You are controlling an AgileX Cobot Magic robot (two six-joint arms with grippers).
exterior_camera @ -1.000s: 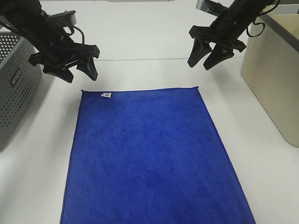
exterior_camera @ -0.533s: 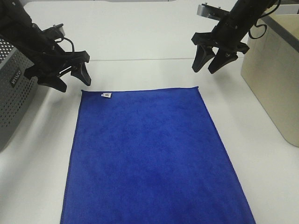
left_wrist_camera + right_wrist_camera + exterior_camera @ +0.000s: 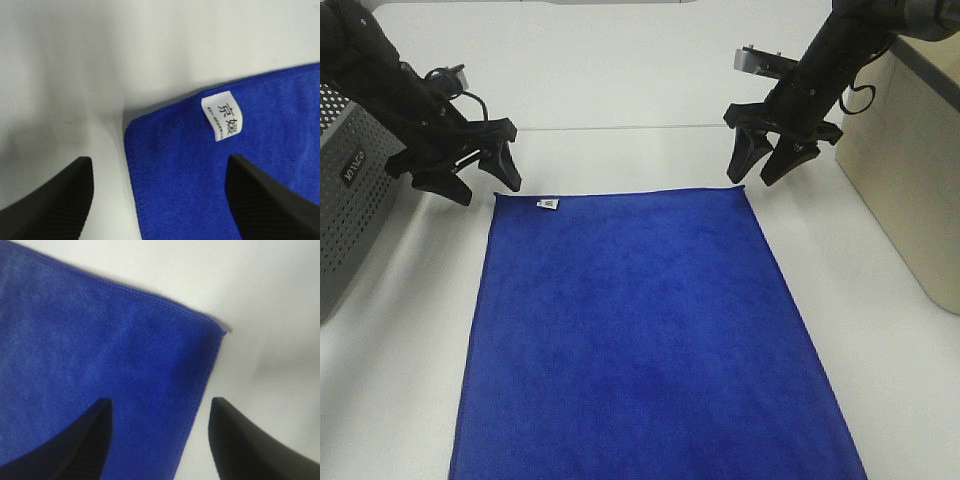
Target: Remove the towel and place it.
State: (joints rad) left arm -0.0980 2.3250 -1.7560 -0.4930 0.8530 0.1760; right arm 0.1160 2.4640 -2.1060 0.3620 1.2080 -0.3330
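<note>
The royal-blue towel (image 3: 650, 340) lies flat and spread out on the white table, its white tag (image 3: 548, 205) near the far left corner. My left gripper (image 3: 485, 189) hovers open just beyond that corner. In the left wrist view its two dark fingers (image 3: 50, 200) straddle the towel corner (image 3: 200, 170) and the tag (image 3: 221, 119). Over the far right corner my right gripper (image 3: 751, 177) stands open. The right wrist view shows that gripper (image 3: 157, 440) with the towel edge (image 3: 100, 355) between its spread fingers. Neither gripper holds anything.
A grey perforated basket (image 3: 350, 190) stands at the left edge of the table. A beige bin (image 3: 910, 160) stands at the right edge. Bare white table (image 3: 630, 90) stretches beyond the towel.
Both grippers have come down and closer to the towel's far corners. The towel has not moved.
</note>
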